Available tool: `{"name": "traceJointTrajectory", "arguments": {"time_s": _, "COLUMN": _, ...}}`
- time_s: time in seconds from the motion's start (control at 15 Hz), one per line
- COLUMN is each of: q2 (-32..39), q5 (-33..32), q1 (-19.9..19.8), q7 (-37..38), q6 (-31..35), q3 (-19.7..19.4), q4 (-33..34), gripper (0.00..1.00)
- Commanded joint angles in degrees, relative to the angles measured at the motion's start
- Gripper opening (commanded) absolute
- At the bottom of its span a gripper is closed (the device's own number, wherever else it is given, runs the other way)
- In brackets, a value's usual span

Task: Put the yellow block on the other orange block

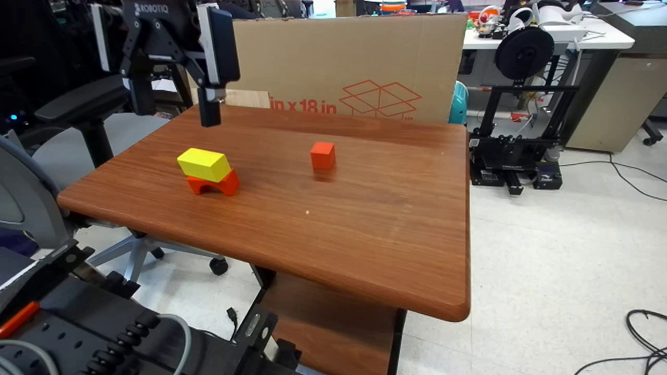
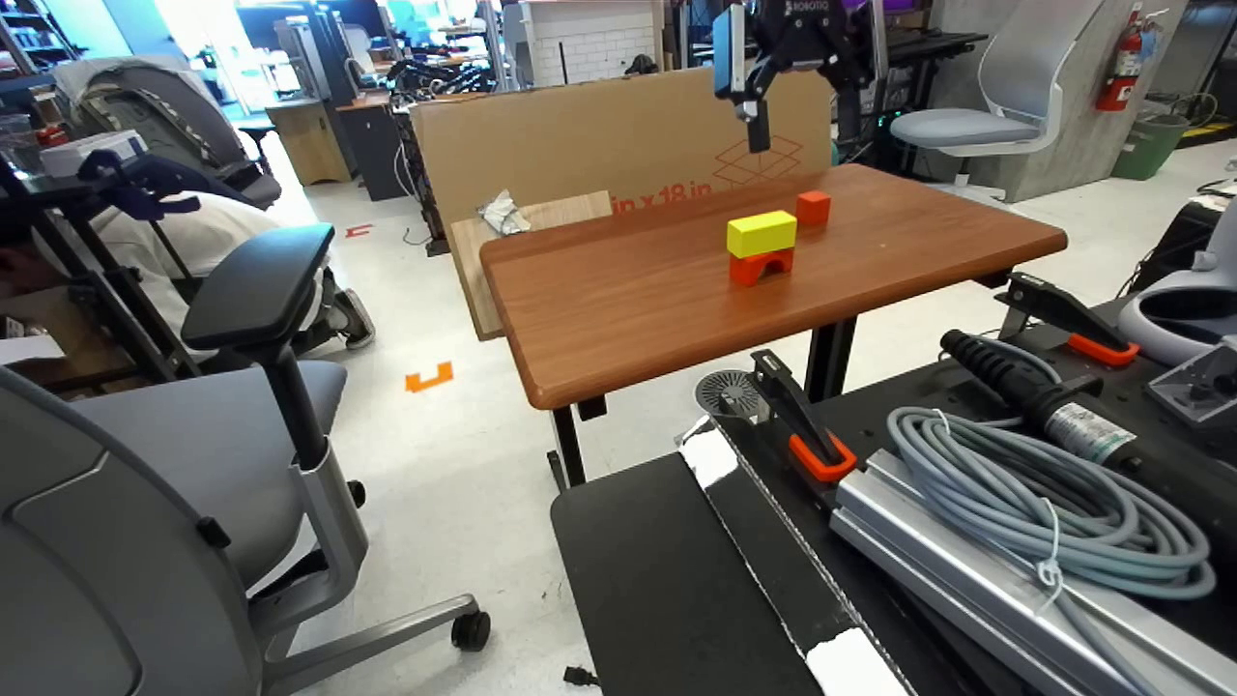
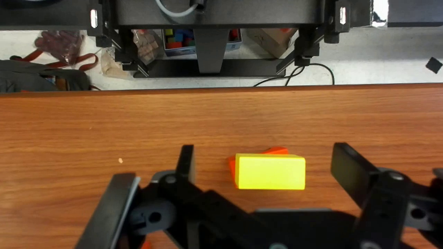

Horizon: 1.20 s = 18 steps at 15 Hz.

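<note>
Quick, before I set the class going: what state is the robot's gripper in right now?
Robotiq gripper: open, holding nothing; it hangs clear of the yellow rectangular block, which sits on the orange-red arch block.

Black two-fingered Robotiq gripper (image 1: 176, 109): angular, jointed links.
Pale "ROBOTIQ" lettering (image 1: 151, 9): capitals at the gripper's twelve o'clock in both exterior views.
Flat silver-faced slabs (image 1: 209, 44): at its nine and three o'clock in an exterior view.
Rectangular black fingertips (image 1: 210, 113): plain, square-ended.
Rounded grey pivot plates (image 3: 164, 209): dark round hole in each, at seven and four o'clock in the wrist view.
</note>
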Motion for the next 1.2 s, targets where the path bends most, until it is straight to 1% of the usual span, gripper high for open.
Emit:
{"name": "traceJointTrajectory", "arguments": {"time_s": 0.0, "q2": 4.81, "q5": -0.80, "q1": 0.82, "q7": 2.92, "q6": 2.65, "q3": 0.45, "q4": 3.11, "gripper": 1.00}}
{"name": "traceJointTrajectory", "arguments": {"time_s": 0.27, "q2": 7.70, "q5": -1.52, "q1": 2.00, "q7": 5.18, "q6": 5.86, "q3": 0.36, "q4": 4.29, "gripper": 1.00}}
{"name": "traceJointTrajectory", "arguments": {"time_s": 0.87, "q2": 14.06, "q5": -4.67, "q1": 4.43, "q7": 9.80, "q6": 4.08, "q3": -0.22, "q4": 8.96, "gripper": 1.00}}
{"name": "traceJointTrajectory", "arguments": {"time_s": 0.93, "q2": 14.62, "q5": -4.82, "q1": 4.52, "q7": 10.03, "q6": 3.85, "q3": -0.20, "q4": 9.45, "gripper": 0.75}}
{"name": "traceJointTrajectory", "arguments": {"time_s": 1.0, "q2": 15.04, "q5": -4.98, "q1": 4.65, "q7": 10.27, "q6": 3.81, "q3": -0.23, "q4": 9.82, "gripper": 0.72}}
{"name": "traceJointTrajectory", "arguments": {"time_s": 1.07, "q2": 15.27, "q5": -5.00, "q1": 4.69, "q7": 10.33, "q6": 3.86, "q3": -0.22, "q4": 10.04, "gripper": 0.66}}
{"name": "traceJointTrajectory", "arguments": {"time_s": 1.13, "q2": 15.37, "q5": -5.06, "q1": 4.72, "q7": 10.40, "q6": 4.00, "q3": -0.21, "q4": 10.13, "gripper": 0.56}}
